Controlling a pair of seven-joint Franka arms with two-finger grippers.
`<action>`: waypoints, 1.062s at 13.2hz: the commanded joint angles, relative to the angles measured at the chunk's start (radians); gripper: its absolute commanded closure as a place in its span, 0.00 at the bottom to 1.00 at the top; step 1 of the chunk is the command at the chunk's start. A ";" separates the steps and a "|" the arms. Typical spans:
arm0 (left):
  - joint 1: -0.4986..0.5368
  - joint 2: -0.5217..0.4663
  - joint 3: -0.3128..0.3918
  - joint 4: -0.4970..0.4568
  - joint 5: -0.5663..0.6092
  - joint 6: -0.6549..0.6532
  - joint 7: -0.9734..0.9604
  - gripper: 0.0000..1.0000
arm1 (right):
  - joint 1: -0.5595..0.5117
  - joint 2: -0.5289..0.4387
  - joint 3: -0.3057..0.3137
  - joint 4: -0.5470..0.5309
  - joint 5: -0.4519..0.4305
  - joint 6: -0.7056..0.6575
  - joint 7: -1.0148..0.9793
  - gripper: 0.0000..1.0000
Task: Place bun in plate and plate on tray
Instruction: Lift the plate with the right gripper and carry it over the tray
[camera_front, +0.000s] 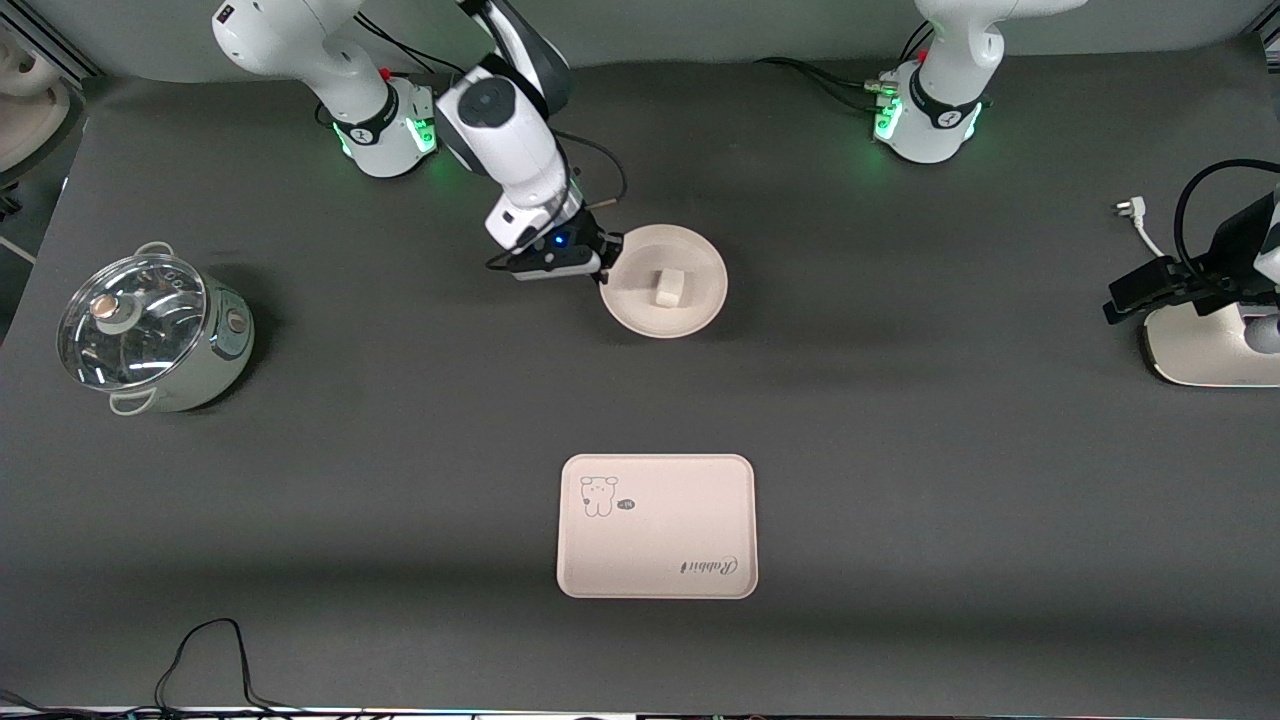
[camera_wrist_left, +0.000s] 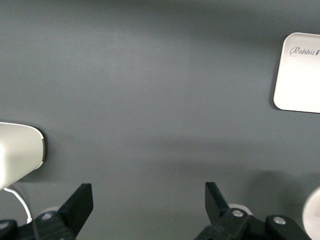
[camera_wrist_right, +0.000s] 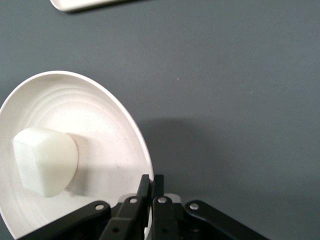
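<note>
Right hand (camera_front: 603, 262) pinched shut on one plate (camera_front: 690, 305) holding one bun (camera_front: 668, 287), one tray (camera_front: 656, 560), left hand (camera_wrist_left: 150, 210) wide open, empty.

Even overhead light, soft shadows; glare on pot lid (camera_front: 130, 320); wrist views slightly soft.

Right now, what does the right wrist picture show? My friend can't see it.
The right gripper is shut on the rim of the plate, and the bun sits in the plate. A corner of the tray shows on the dark table.
</note>
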 joint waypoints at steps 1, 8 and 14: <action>-0.001 -0.003 0.009 0.010 -0.022 -0.003 0.013 0.00 | -0.008 -0.072 0.002 -0.019 0.087 -0.031 -0.095 1.00; -0.001 -0.003 0.009 0.012 -0.006 -0.014 0.027 0.00 | -0.120 0.156 0.002 0.259 0.162 -0.086 -0.258 1.00; -0.004 -0.003 0.009 0.019 0.004 -0.020 0.069 0.00 | -0.245 0.493 0.002 0.804 0.155 -0.315 -0.290 1.00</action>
